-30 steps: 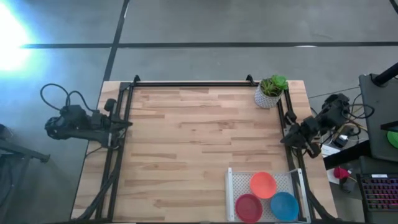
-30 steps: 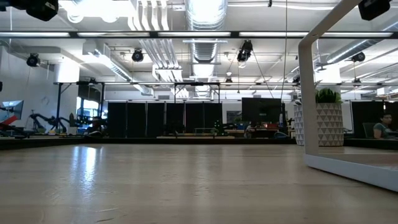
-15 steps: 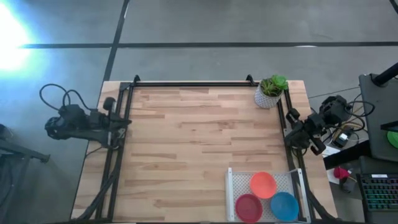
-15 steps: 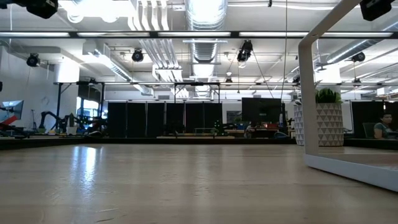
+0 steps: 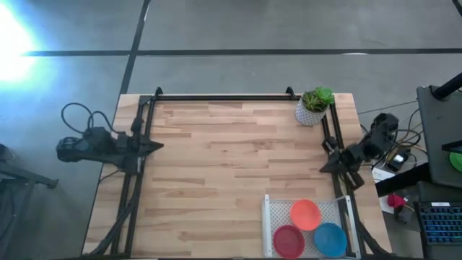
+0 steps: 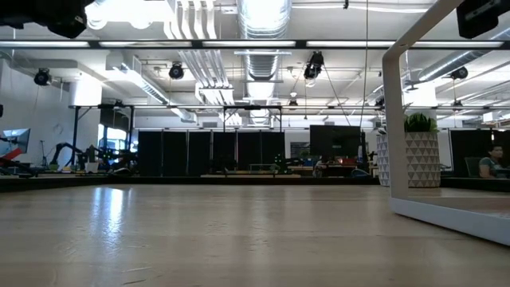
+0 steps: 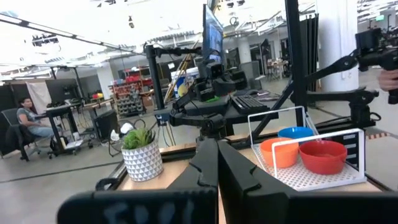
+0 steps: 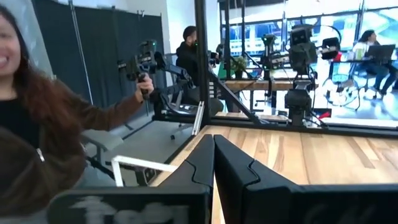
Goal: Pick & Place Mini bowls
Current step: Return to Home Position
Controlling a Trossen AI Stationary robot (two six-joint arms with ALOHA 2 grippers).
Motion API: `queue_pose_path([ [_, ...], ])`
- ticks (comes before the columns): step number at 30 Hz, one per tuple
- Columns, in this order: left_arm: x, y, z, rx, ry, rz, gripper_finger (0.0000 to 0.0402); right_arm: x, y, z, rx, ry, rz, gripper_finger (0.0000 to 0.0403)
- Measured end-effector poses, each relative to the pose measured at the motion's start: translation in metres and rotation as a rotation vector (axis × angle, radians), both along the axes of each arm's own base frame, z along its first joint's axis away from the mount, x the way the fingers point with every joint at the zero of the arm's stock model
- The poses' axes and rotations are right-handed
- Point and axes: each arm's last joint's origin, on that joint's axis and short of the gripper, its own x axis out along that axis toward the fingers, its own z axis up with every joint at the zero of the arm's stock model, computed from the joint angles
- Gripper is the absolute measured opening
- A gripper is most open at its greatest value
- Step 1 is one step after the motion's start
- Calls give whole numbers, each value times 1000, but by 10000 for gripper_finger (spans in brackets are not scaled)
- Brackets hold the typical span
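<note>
Well across the table (image 5: 216, 166) from the white shelf (image 5: 278, 213), I see my left gripper (image 5: 151, 146) at the table's left edge. It points toward the shelf side, with its fingers (image 7: 205, 163) pressed flat together and nothing between them. My right gripper (image 5: 325, 167) hangs just beyond the shelf's far right corner, over the table's right edge. It is closed up tight in the same way and carries nothing, as its own wrist view confirms (image 8: 213, 138). The mini bowls are all on the shelf. The orange bowl (image 5: 305, 214) sits toward the shelf's back edge. The red bowl (image 5: 289, 240) and the blue bowl (image 5: 330, 239) sit side by side along its front edge, with red on the side nearer the left arm and blue against the shelf's right end. The three colours crowd close together, and I cannot tell how many bowls are nested under each one. Farther back from the shelf, at the table's far right corner, the plant pot (image 5: 312, 107) stands upright. Off the table past the shelf's front edge, a person (image 8: 37, 143) shows in the right wrist view, holding up a dark handheld device.
</note>
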Motion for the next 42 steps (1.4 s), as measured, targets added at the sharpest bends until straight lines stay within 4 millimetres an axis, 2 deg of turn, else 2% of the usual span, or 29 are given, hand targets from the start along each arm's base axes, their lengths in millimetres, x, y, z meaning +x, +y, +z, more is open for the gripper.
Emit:
queue_pose_path([
  [10, 19, -3, -33, -19, 22, -4, 0, 15, 14, -42, -86, 7, -4, 8],
  [17, 28, -4, -52, -26, 1, -4, 0, 19, 16, -54, -111, 31, -24, 8],
  [26, 38, -6, -83, -48, -10, -7, 0, 25, 22, -79, -98, 47, -31, 8],
  [42, 38, -5, -83, -103, -14, 25, 0, 29, 25, -84, -251, -5, -39, 8],
])
